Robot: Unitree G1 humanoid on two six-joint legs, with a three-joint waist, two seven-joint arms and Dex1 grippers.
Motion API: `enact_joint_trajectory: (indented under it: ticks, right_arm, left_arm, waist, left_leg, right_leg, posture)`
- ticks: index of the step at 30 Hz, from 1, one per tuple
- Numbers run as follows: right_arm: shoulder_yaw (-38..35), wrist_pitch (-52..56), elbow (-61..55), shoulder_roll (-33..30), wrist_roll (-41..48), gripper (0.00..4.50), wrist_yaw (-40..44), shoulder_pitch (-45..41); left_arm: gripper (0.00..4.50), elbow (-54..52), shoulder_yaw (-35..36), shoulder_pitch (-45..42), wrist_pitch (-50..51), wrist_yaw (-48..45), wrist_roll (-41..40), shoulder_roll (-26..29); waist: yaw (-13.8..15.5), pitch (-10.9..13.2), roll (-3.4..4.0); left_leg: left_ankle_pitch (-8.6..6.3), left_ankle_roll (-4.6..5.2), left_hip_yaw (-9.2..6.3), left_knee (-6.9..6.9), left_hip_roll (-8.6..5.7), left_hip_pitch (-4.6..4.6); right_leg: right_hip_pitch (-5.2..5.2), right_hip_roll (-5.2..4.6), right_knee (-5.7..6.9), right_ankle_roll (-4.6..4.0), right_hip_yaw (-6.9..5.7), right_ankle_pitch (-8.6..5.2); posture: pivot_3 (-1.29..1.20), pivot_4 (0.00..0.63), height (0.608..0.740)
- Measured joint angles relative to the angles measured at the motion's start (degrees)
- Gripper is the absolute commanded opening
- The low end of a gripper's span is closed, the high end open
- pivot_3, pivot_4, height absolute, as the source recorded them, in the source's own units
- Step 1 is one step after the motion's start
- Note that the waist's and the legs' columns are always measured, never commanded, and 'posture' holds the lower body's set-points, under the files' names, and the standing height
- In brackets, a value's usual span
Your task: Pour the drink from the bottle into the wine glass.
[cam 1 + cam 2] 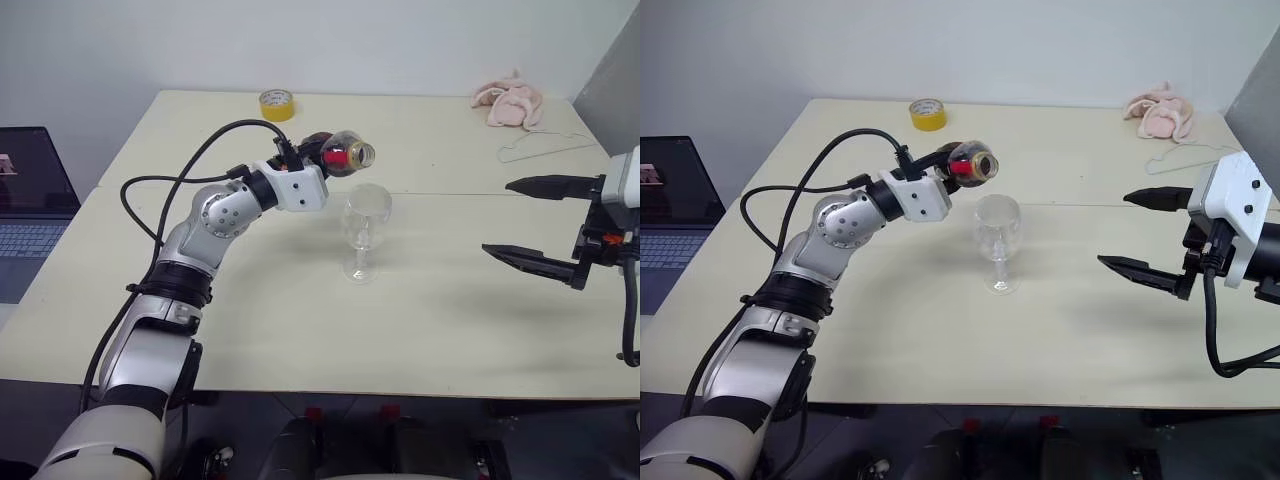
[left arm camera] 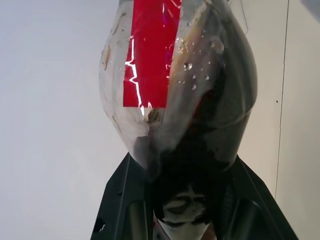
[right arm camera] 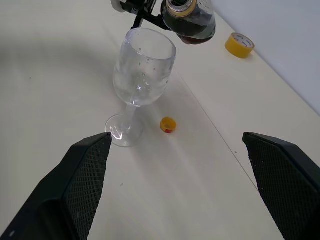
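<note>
1. Black-screened laptop (image 1: 35, 190) at the far left, beside the cream table (image 1: 450, 330); we see its keyboard below the table's left edge.
2. Left gripper (image 1: 300, 157): we find its two black fingers (image 2: 117, 200) pressed tight on the narrow waist of the bottle (image 1: 343, 153), which it holds above the table, tipped nearly level with its open mouth pointing toward the right.
3. Bottle contents: we note the drink (image 2: 210, 130), a dark brown liquid, pooled in the lower part of the tilted body, with a red label (image 2: 150, 50) on its side. The mouth sits just above and behind the rim of the wine glass (image 1: 364, 232).
4. Wine glass: standing upright on the table near its middle, just right of the left gripper. We see droplets on the bowl but cannot tell whether any dark liquid has collected in it.
5. Yellow cap (image 3: 168, 124): lying on the table just beside the foot of the glass.
6. Yellow tape roll (image 1: 276, 104): at the far edge of the table, behind the bottle.
7. Right gripper (image 1: 530, 220): spread wide and empty, hovering over the table's right side, well apart from the glass.
8. Pink cloth (image 1: 511, 103) and a wire hanger (image 1: 545, 148): at the far right corner.
</note>
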Motion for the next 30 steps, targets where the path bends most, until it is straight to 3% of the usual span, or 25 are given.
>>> enact_joint_trajectory:
  ticks: [30]
  right_arm:
    - [0.19,-1.01,0.00,0.01,0.01,4.50,-0.13,-0.01]
  left_arm:
    - [1.10,1.77,-2.54,-1.29,-4.54,10.96,10.64,3.73]
  waist:
    - [-0.04,0.00,0.00]
  left_leg:
    - [0.00,0.00,0.00,0.01,-0.01,0.00]
  right_leg:
    - [0.00,0.00,0.02,0.00,-0.01,0.00]
  posture:
    - [0.00,0.150,0.740]
